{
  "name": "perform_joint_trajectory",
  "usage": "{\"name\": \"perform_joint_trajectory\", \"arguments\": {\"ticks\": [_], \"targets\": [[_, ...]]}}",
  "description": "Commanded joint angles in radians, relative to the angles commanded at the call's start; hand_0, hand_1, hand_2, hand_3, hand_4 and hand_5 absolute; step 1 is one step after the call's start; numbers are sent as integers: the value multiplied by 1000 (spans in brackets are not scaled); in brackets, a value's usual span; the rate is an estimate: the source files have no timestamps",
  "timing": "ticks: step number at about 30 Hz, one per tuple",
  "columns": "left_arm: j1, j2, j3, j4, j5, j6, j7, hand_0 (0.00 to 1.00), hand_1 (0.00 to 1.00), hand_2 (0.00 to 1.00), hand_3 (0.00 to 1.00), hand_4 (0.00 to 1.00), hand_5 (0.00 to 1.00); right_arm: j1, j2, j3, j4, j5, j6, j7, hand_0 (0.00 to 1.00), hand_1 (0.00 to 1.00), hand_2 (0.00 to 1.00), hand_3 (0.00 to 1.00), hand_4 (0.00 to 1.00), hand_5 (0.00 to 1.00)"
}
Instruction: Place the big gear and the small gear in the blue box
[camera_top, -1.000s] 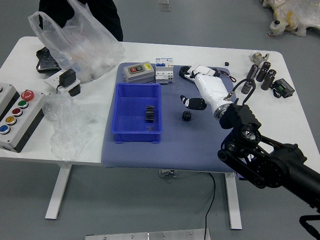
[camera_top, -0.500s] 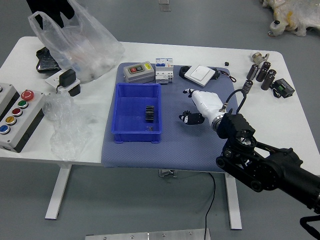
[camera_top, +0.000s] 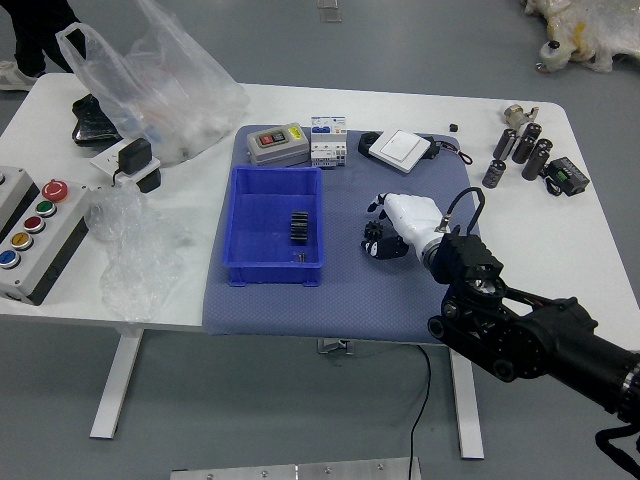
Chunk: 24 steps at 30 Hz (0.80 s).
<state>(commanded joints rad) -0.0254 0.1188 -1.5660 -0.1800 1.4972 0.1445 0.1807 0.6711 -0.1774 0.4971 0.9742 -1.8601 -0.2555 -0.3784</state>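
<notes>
While going for the small gear (camera_top: 373, 230), seems to have right hand (camera_top: 410, 220) open. Now pinch, lift toward blue box (camera_top: 275, 273).

Right arm (camera_top: 545, 345) in from four o'clock, its hand (camera_top: 412, 222) low over the worktop (camera_top: 300, 310).
The forearm slopes up toward ten o'clock; past the wrist (camera_top: 438, 252), the white-backed hand points between nine and ten, dark-tipped fingers (camera_top: 386, 248) parted, the gap facing nine.
</notes>
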Motion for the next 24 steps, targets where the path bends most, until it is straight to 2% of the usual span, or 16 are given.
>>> {"name": "perform_joint_trajectory", "arguments": {"ticks": [3, 4, 9, 10, 12, 19, 24], "targets": [[0, 0, 0, 0, 0, 0, 0, 621, 519, 517, 662, 697, 273, 1, 3, -9, -8, 6, -3, 4, 386, 499, 485, 515, 458, 78], [1, -1, 0, 0, 0, 0, 0, 621, 519, 517, 661, 697, 273, 1, 3, -13, -11, 8, -4, 5, 386, 489, 430, 453, 432, 54], [1, -1, 0, 0, -1, 0, 0, 621, 519, 517, 661, 697, 273, 3, 2, -19, -10, 10, -8, 9, 386, 489, 430, 453, 432, 54], [1, -1, -1, 0, -1, 0, -1, 621, 519, 517, 660, 697, 275, 4, 0, -17, -6, 8, -9, 9, 389, 490, 423, 442, 397, 31], [0, -1, -1, 0, -1, 0, -1, 621, 519, 517, 660, 697, 275, 6, -5, -13, 2, 6, -10, 10, 389, 490, 423, 442, 397, 31], [2, 0, -3, 0, 1, 0, 0, 621, 520, 517, 660, 697, 275, 32, -37, 27, 91, -28, -15, 4, 389, 488, 416, 438, 395, 35], [3, 0, -4, 0, 2, 0, 1, 621, 517, 517, 660, 697, 275, 61, -33, 20, 167, -51, -43, 11, 402, 496, 424, 440, 406, 27]]}}
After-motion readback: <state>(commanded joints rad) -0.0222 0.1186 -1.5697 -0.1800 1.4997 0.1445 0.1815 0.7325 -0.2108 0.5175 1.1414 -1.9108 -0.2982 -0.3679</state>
